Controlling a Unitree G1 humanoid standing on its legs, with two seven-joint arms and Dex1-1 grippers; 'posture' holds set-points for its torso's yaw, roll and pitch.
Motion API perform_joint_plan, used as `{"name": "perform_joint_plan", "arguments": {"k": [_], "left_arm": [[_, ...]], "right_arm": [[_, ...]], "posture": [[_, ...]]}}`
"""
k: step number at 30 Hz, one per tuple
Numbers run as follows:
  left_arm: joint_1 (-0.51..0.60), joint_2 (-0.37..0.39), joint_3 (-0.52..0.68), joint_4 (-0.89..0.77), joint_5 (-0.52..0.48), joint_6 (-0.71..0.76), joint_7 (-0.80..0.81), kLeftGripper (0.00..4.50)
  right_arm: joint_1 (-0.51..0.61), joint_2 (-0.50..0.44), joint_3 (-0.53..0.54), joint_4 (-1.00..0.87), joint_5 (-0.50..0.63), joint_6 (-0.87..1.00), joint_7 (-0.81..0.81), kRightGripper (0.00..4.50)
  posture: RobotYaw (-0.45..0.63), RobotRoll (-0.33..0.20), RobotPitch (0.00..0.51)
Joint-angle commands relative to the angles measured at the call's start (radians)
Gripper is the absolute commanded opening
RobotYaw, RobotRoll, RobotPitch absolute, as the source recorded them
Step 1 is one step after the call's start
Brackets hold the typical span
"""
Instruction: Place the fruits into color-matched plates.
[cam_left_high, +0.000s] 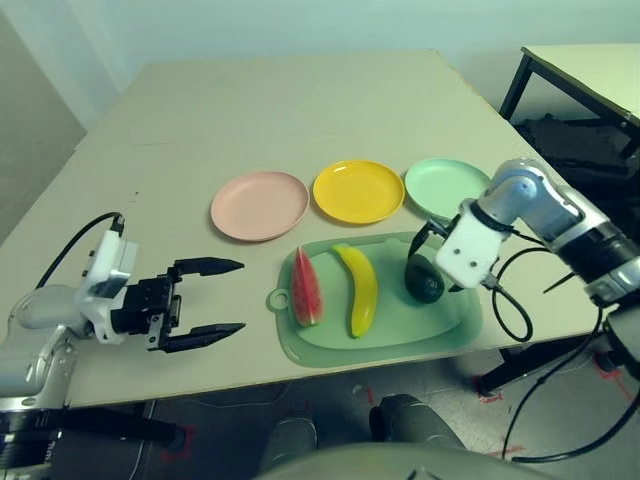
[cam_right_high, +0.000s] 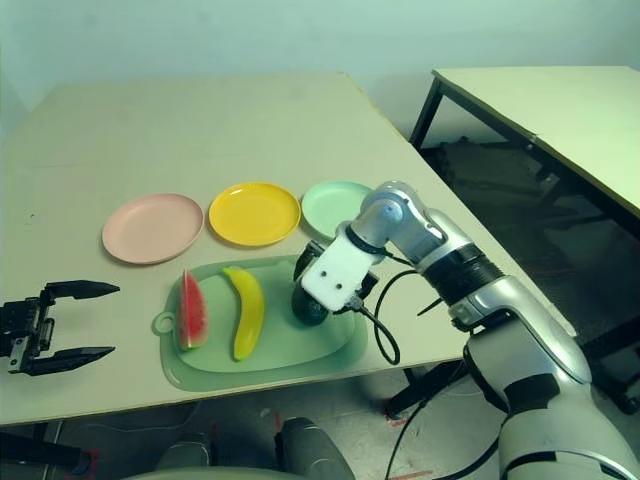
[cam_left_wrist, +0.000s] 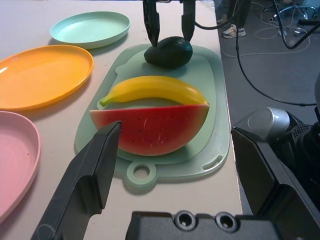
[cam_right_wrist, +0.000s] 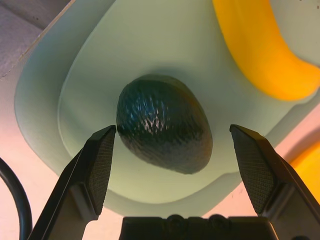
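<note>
Right tool spread wide, straddling avocado for pickup; mint plate at its 12 o'clock. Left tool spread, idle.

Even soft light, faint shadows, sharp.

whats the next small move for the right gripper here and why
Probably ease the right gripper straight down and close on the avocado. Its open fingers already straddle the fruit, which lies loose on the cutting mat, and the mint green plate waits just beyond.
</note>
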Motion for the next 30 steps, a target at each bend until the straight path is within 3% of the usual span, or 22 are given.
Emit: {"name": "perform_joint_plan", "arguments": {"k": [1, 14, 17, 20, 26, 30], "left_arm": [[-0.006, 0.011, -0.002, -0.004, 0.009, 0.005, -0.002, 4.46], [-0.008, 0.013, -0.012, -0.024, 0.017, 0.006, 0.002, 4.46], [-0.011, 0.012, -0.018, -0.027, 0.023, 0.004, 0.001, 4.5], [-0.013, 0.01, -0.019, -0.025, 0.027, 0.002, 0.004, 4.5], [-0.022, 0.009, -0.021, -0.019, 0.029, 0.004, 0.011, 4.5], [-0.045, -0.006, -0.012, -0.009, 0.01, 0.049, 0.066, 4.5]], "right_arm": [[-0.002, 0.002, 0.031, 0.028, -0.009, -0.027, 0.005, 4.5], [0.042, 0.021, 0.042, 0.086, -0.033, -0.041, 0.005, 4.5], [0.039, 0.029, 0.036, 0.098, -0.04, -0.04, 0.005, 3.97], [0.034, 0.032, 0.032, 0.108, -0.042, -0.035, 0.005, 3.05], [0.018, 0.039, 0.021, 0.144, -0.055, -0.035, 0.005, 3.05], [-0.025, 0.031, 0.022, 0.136, -0.002, 0.029, 0.005, 3.05]], "posture": [[-0.05, 0.0, 0.029], [-0.06, 0.0, 0.046], [-0.06, 0.0, 0.044], [-0.06, 0.0, 0.04], [-0.06, 0.0, 0.038], [-0.06, 0.0, 0.038]]}}
